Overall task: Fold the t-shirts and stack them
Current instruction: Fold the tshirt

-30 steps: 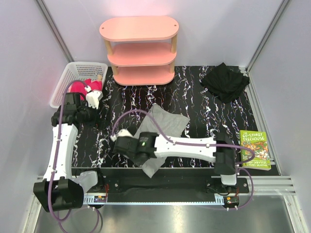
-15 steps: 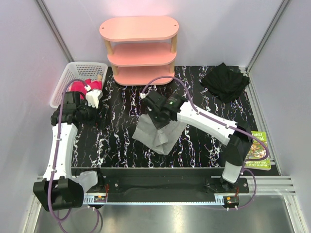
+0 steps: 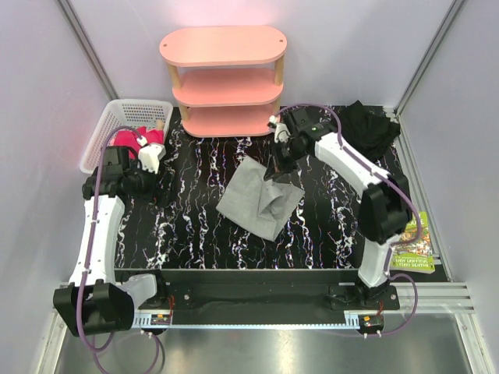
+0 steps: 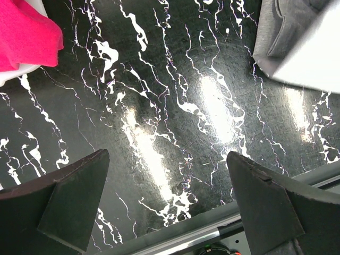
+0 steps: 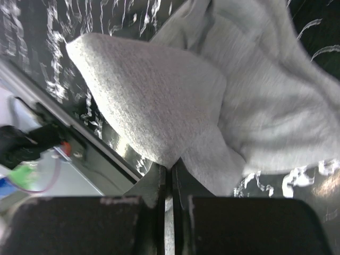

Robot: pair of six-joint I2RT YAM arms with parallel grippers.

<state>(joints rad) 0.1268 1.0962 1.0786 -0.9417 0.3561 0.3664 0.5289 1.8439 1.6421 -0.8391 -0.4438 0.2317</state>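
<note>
Black marbled tabletop (image 3: 195, 226), lilac walls (image 3: 47, 117); right gripper (image 5: 170, 175) clamped on grey t-shirt (image 3: 249, 199); left gripper (image 4: 166, 156) apart.

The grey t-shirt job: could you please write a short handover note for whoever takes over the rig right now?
Right gripper: shut on the far right edge of the grey t-shirt.
Left gripper: open, holding nothing, over bare table beside the white basket.
Things: the grey t-shirt lies mid-table, roughly folded and rumpled. The black t-shirt sits bunched at the far right corner. The pink cloth is at the basket's near end.
Done: at most a partial fold of the grey one; nothing is stacked.
Left: finish the grey fold, fold the black and pink ones, then stack all three.
</note>
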